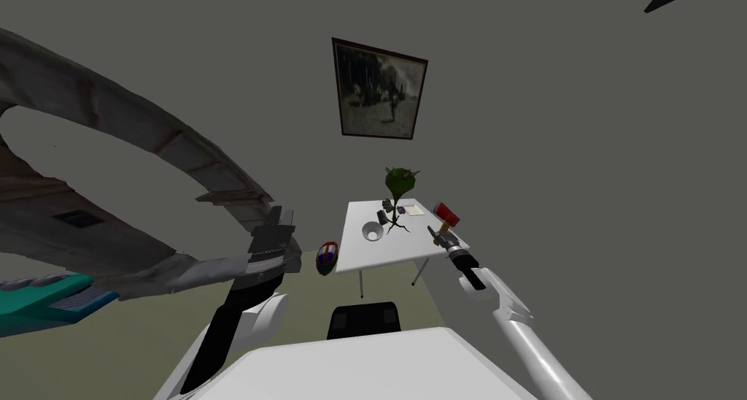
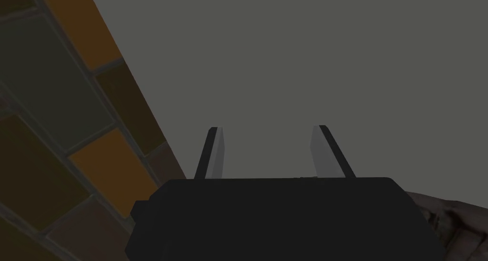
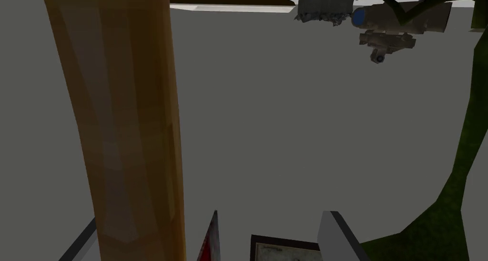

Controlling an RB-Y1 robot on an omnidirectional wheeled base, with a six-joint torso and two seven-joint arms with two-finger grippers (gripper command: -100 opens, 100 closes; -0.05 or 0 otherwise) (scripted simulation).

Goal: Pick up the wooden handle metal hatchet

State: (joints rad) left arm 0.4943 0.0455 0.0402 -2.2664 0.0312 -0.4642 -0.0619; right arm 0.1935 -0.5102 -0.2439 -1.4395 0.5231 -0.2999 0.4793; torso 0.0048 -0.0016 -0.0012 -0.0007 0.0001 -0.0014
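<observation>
My right claw (image 1: 438, 234) is open around the wooden-handled, red-headed hatchet (image 1: 446, 216) upright at the right edge of the white table (image 1: 394, 251), so the grasp is not done yet and closing on the handle and lifting clear remain; my left claw (image 2: 269, 129) hangs released.

One white table (image 1: 394, 251) stands ahead, with one black chair (image 1: 364, 320) on its near side; on the table, one white bowl (image 1: 373, 232), one green plant (image 1: 400, 182), one flat pale sheet (image 1: 414, 210) and two small drab toys, a boxy toy (image 3: 325, 8) and a blue-marked toy (image 3: 395, 27); one hatchet (image 1: 446, 219) at the right edge; one striped ball (image 1: 327, 258) to the left; one framed picture (image 1: 379, 89) on the far wall
</observation>
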